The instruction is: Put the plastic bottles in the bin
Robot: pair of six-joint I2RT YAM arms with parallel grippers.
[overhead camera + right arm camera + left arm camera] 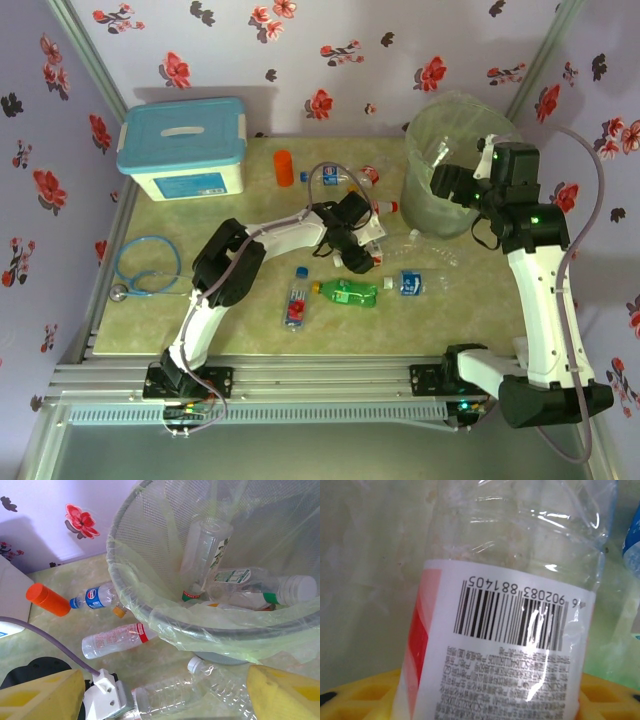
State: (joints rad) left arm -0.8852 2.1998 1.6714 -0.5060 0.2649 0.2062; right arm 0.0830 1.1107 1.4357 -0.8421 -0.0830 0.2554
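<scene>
Plastic bottles (405, 283) are noted lying loose on the table (450, 320), among them a green bottle (345, 292) near the middle and an orange bottle (283, 166) at the far side. Several further clear bottles (215, 545) are recorded inside the bin (425, 210), which stands at the far right of the table and is lined with a clear bag. The left gripper (358, 240) is lowered to the table just left of the bin; its yellow fingers (360, 695) are observed closing around a red-and-white labelled bottle (505, 645), whose barcode is plainly read. The right gripper (447, 185) is held above the bin's mouth, its fingers (40, 695) spread wide with nothing between them. A blue-lidded box (183, 150) and a stethoscope (145, 268) are noted at the left.
</scene>
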